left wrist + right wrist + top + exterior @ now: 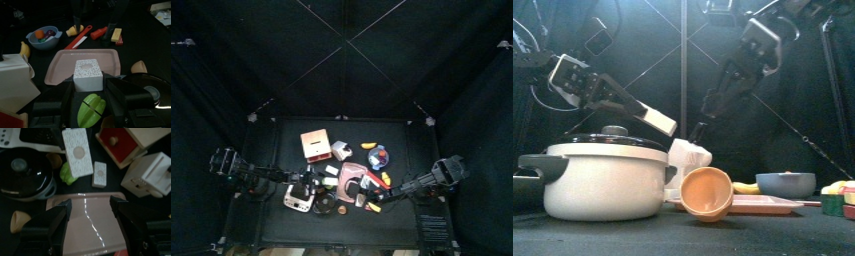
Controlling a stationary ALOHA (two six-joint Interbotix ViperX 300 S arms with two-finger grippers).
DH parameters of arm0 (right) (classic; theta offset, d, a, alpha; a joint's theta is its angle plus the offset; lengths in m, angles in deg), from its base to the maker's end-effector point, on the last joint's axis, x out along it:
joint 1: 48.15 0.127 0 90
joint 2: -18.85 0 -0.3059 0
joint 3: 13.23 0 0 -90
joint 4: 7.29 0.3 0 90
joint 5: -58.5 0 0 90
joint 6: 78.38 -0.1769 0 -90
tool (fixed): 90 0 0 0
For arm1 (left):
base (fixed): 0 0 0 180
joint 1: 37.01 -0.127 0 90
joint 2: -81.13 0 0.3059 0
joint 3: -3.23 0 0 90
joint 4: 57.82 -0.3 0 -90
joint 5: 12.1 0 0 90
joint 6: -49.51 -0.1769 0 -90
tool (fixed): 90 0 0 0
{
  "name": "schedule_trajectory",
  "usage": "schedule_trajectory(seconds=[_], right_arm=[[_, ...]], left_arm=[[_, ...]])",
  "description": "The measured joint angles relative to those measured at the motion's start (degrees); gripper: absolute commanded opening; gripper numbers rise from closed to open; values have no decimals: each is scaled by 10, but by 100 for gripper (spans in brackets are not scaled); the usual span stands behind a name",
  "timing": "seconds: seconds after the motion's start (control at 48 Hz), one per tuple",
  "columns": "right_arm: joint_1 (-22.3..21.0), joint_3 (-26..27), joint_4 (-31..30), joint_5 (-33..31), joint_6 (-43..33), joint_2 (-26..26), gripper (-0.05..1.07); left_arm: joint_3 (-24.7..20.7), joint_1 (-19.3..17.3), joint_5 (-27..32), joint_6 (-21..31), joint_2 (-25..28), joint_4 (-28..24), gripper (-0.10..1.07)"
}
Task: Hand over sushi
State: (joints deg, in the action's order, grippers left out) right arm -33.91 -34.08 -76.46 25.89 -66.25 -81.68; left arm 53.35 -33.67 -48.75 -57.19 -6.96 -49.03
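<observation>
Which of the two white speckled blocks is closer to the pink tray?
The smaller block, lying just off the pink tray's edge. The larger block, marked with a round spot, is held up in the air by the left gripper.

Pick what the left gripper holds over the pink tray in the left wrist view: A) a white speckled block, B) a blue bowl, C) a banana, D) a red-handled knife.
A. In the left wrist view the left gripper is shut on a white speckled block above the pink tray; the knife and the blue bowl lie beyond the tray.
</observation>
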Motion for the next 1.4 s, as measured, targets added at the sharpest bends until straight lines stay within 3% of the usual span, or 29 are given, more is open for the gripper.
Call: schedule_trajectory(seconds=[0.25, 0.625, 0.75, 1.0, 1.188, 1.396], right_arm=[[-54, 30, -15, 81, 3, -43, 93], [-77, 55, -36, 136, 3, -68, 91], [-82, 62, -37, 146, 3, -79, 83], [-83, 64, -38, 152, 3, -82, 56], [-83, 64, -38, 152, 4, -82, 56], [-83, 64, -36, 150, 2, -82, 56]], left_arm=[[0, 0, 0, 0, -1, 1, 64], [0, 1, -1, 0, 0, 0, 64], [0, 1, 0, 0, 0, 0, 65], [0, 1, 0, -1, 0, -1, 68], [0, -1, 0, 0, 0, 5, 76], [0, -2, -14, 1, 0, 40, 94]])
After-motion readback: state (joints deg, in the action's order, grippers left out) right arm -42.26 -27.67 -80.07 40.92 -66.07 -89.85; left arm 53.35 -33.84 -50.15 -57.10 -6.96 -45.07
